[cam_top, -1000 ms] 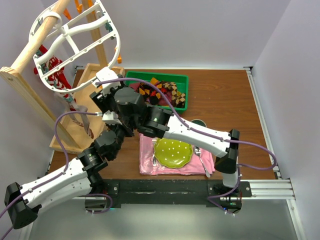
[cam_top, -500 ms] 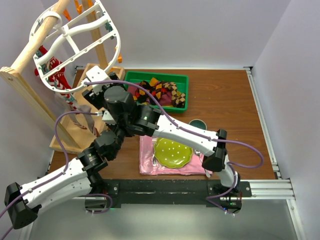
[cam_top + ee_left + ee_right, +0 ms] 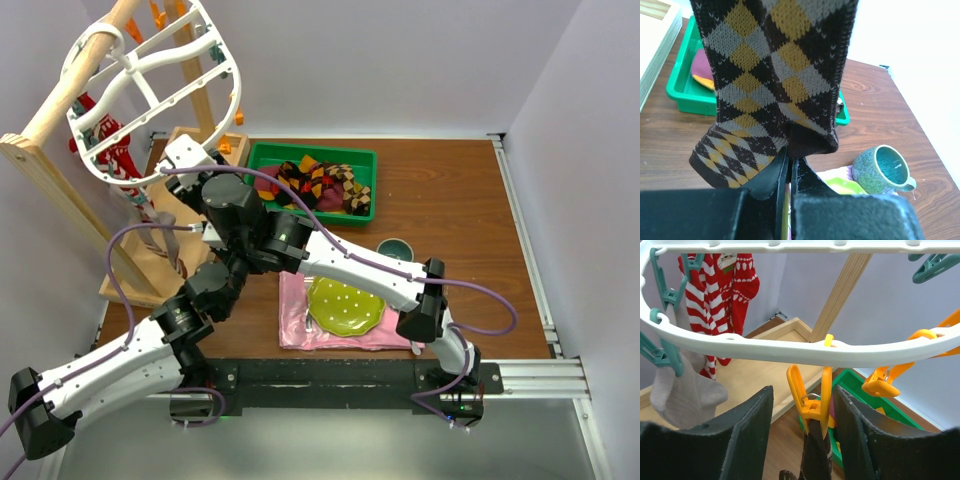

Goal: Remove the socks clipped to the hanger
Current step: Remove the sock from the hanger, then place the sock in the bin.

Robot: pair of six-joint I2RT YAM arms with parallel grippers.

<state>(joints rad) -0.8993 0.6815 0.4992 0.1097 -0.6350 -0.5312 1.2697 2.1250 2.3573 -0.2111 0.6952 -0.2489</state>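
Wooden rack (image 3: 40,118): stands at far left and carries the hanger so the washing dangles free.
Hanger (image 3: 740,342): a white oval frame, tilted, with clips hanging from its rim.
Striped socks (image 3: 710,300): a red-and-white pair clipped at the frame's left end, not yet taken.
Grey sock (image 3: 685,395): hangs beside them from a teal clip (image 3: 670,362).
Left claw (image 3: 790,167): clenched on the lower edge of the argyle sock (image 3: 775,65), apparently to hold it taut and catch it once freed.
Orange clip (image 3: 810,410): bites a dark sock's top edge. This is likely the same argyle one, though the view cuts it off.
Right claw (image 3: 803,397): released, with one finger either side of the orange clip, placed to squeeze it open.
Green bin (image 3: 680,95): sits behind, holding socks already off the frame.
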